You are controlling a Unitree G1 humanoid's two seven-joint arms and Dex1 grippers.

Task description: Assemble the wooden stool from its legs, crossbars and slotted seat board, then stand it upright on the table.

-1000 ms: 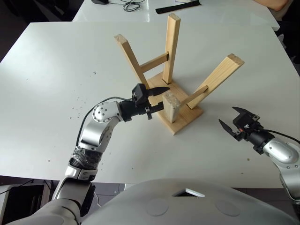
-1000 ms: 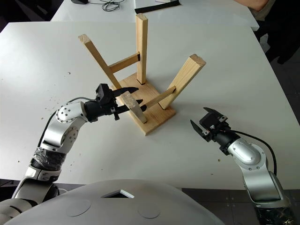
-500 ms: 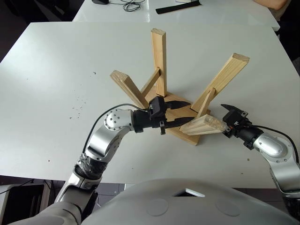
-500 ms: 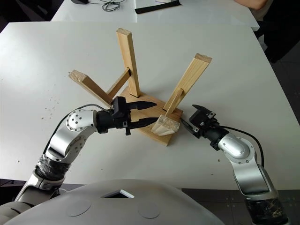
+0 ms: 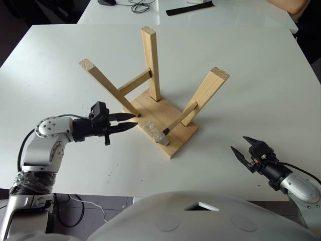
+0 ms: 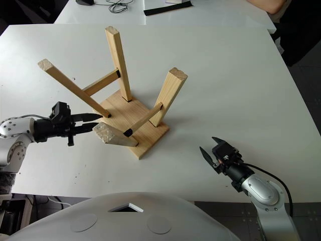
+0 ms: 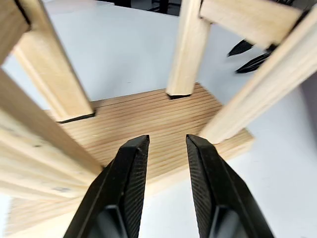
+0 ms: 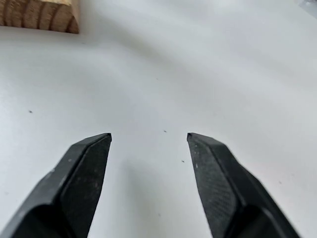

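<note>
stool (image 5: 156, 108) upside down on table (image 5: 60, 65) | left claw (image 5: 134, 120) parted, empty, beside a leg (image 5: 108, 88) | right claw (image 5: 239, 143) parted, empty

I see the stool (image 5: 165, 118) upside down on the table (image 5: 261, 75), legs pointing up. My left gripper (image 5: 135, 120), fingers apart, is just beside its seat board (image 5: 176, 138); my right gripper (image 5: 238, 142), fingers spread, is well apart.

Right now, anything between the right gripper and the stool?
Nothing visible. Just bare table lies between the open right gripper and the seat board of the upturned stool.
</note>
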